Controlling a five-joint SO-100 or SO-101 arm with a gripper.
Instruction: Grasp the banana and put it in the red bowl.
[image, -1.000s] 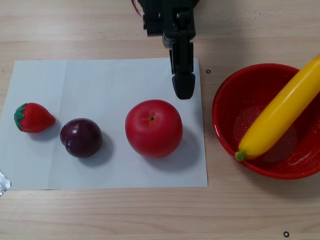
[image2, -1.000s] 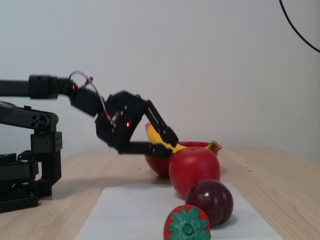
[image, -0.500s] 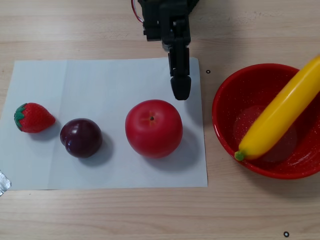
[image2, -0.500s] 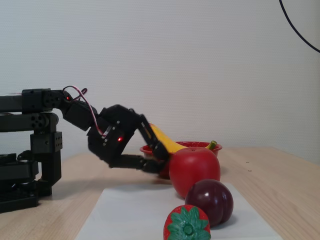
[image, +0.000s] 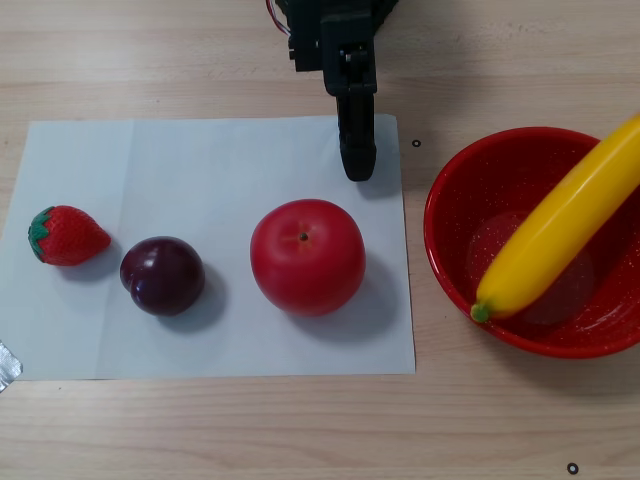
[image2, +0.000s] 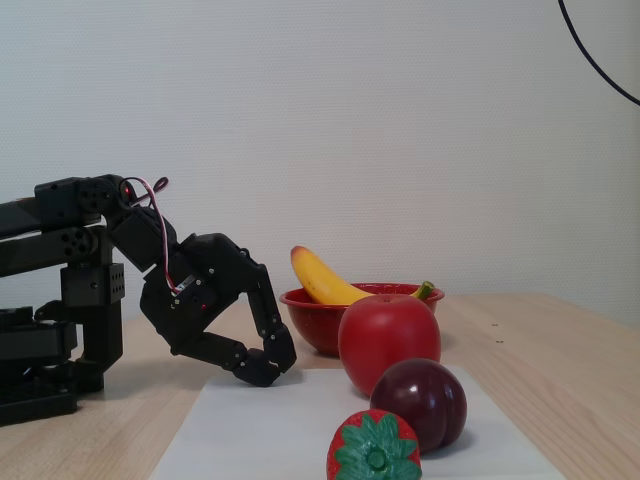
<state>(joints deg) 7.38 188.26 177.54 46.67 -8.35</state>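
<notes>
Other view: banana (image: 560, 225) lies diagonally in red bowl (image: 455, 270) at the table's right edge, green stem end on the bowl's near rim, other end running out of frame over the far rim. Gripper (image: 359, 172) empty, fingers pressed together, tip down over the far edge of the white paper sheet (image: 215, 170), well apart from the bowl. Apple (image: 307, 256), plum (image: 162, 275), strawberry (image: 66, 236) sit in a row on the sheet. Fixed view: gripper (image2: 268, 368) low by the paper, banana (image2: 322, 280) propped in bowl.

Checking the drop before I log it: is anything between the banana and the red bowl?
Nothing visible: the banana already lies in the red bowl, green stem over its rim.
</notes>
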